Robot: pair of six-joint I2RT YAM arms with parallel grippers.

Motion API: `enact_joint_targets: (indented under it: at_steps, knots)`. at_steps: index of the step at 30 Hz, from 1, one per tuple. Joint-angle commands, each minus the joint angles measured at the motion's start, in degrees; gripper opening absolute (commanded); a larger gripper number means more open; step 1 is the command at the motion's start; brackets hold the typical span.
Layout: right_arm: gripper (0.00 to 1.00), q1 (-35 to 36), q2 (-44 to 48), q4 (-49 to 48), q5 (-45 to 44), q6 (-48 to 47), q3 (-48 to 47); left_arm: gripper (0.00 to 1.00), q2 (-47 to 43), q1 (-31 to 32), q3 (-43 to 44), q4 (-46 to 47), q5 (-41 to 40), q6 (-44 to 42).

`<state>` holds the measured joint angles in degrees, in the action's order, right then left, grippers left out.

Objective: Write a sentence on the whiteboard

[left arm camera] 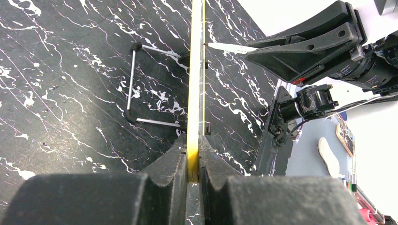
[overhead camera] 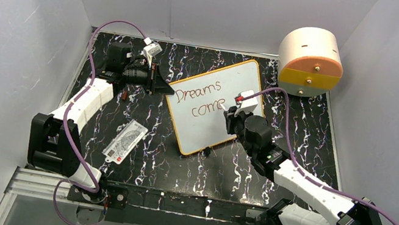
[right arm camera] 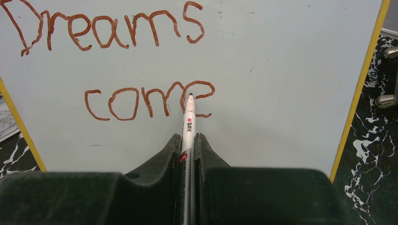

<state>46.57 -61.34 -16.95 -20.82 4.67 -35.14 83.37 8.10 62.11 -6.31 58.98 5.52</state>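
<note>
The whiteboard point(overhead camera: 210, 105), white with an orange-yellow frame, stands tilted at the middle of the table. On it the sentence point(right arm camera: 112, 30) reads "Dreams come" in reddish-brown marker, in two lines. My left gripper point(left arm camera: 193, 161) is shut on the whiteboard's yellow edge point(left arm camera: 195, 93), at the board's left corner point(overhead camera: 170, 90). My right gripper point(right arm camera: 187, 145) is shut on a white marker point(right arm camera: 188, 124). The marker's tip sits at the last letter of "come" point(right arm camera: 197, 96). In the top view the right gripper point(overhead camera: 234, 111) is over the board's right half.
A round cream and orange drawer unit point(overhead camera: 310, 61) stands at the back right. A small white printed card point(overhead camera: 125, 141) lies left of the board. The board's wire stand point(left arm camera: 136, 82) rests on the black marbled table point(overhead camera: 132, 162). Grey walls close three sides.
</note>
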Motion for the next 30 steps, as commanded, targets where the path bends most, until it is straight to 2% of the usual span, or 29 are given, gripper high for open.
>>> enact_joint_targets:
  at_steps: [1,30]
  knots:
    - [0.0,-0.2,0.8,-4.3,0.3,0.2,-2.9,0.0,2.7,2.1,-1.7,-6.2,-5.8,-4.0]
    - [0.0,-0.8,-1.1,-4.7,-0.5,0.7,-2.7,0.0,2.5,2.1,-1.7,-6.4,-5.9,-4.3]
